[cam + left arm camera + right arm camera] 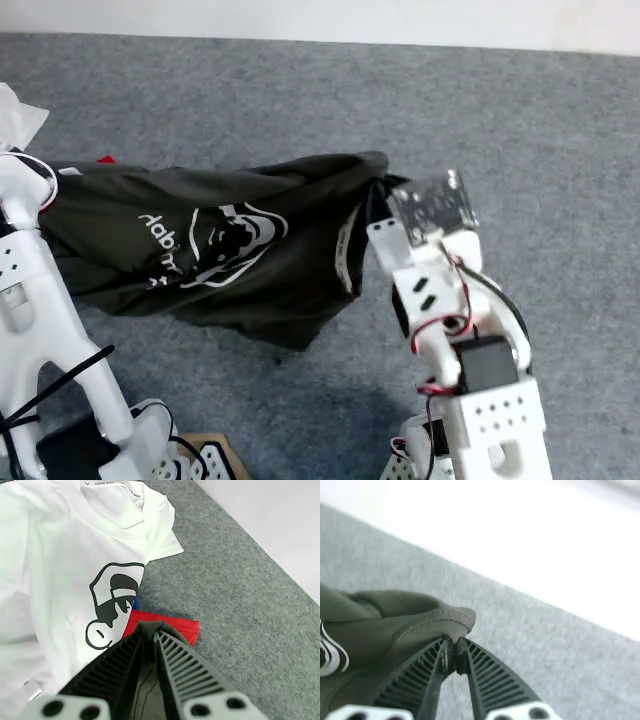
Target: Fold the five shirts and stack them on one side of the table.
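Note:
A dark olive shirt (230, 250) with a white print hangs stretched between the two arms above the grey table. My left gripper (149, 639) is shut on one end of it at the left side, where a fold of olive cloth (150, 628) sticks out between the fingers. My right gripper (452, 647) is shut on the other end near the collar (415, 615); in the high view it sits at the shirt's right edge (385, 215). Below the left gripper lies a white shirt (65, 570) with a black cartoon print, on top of a red garment (165, 625).
Grey carpet-like table surface (520, 130) stretches to the right and back. A white edge (300, 20) runs along the far side. A white shirt's corner (15, 115) shows at the far left. Arm bases and cables (60, 400) occupy the near edge.

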